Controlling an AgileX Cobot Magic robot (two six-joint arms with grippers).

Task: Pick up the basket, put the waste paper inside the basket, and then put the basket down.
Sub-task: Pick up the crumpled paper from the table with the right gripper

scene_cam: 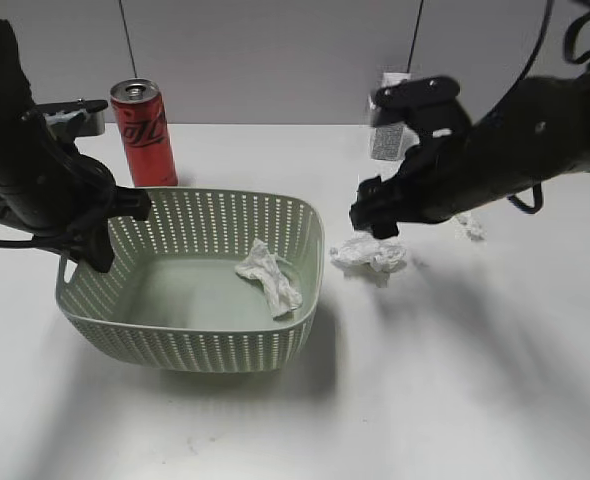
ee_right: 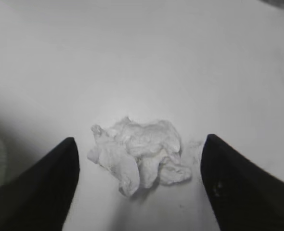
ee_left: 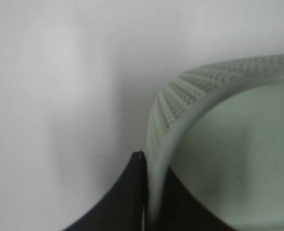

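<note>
So the left gripper (scene_cam: 103,240) has the basket (scene_cam: 215,345) pinched by its left wall, one finger outside and one inside the rim, which you can see clearly in the left wrist view where the green wall (ee_left: 156,159) runs right between the dark fingers. From where I'm standing the basket looks tipped a bit, left side raised, with a shadow under it, so I'd guess it's being held up rather than sitting flat, though I can't say for sure the far side is off the table (scene_cam: 455,400). Makes sense as a setup: one arm keeps the basket steady and close while the other feeds it. There's already one twisted strip of waste paper (scene_cam: 270,280) lying inside near the right wall. The right gripper (scene_cam: 375,222) is spread wide and hangs over a crumpled wad (scene_cam: 370,252) just outside the basket's right side; the wrist view shows that wad (ee_right: 139,154) sitting between the two open fingers, not touched yet. Another small scrap (scene_cam: 469,226) lies further right. The cola can (scene_cam: 143,130) and a little carton (scene_cam: 387,140) sit at the back, out of the way.
</note>
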